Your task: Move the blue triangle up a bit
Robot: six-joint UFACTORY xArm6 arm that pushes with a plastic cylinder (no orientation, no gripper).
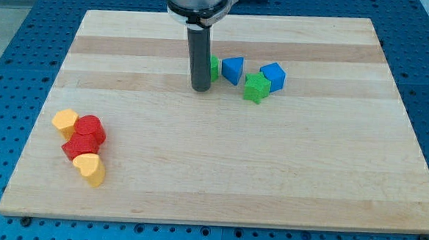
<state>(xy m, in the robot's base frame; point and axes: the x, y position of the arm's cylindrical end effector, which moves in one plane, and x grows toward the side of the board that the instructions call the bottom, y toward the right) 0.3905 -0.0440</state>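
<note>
resting my tip [201,88] left of blue triangle [232,69], touching green block [213,68]; no gripper fitted; risking shoving green block instead.

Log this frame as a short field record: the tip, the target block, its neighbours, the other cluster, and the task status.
tip: my tip at the view's upper middle, left of the blue triangle
target: blue triangle, apart from the tip
between them: green block, partly hidden behind the rod
right neighbours: green star-like block touching blue cube
left cluster: two red blocks, two yellow blocks
status: no contact with target visible
</note>
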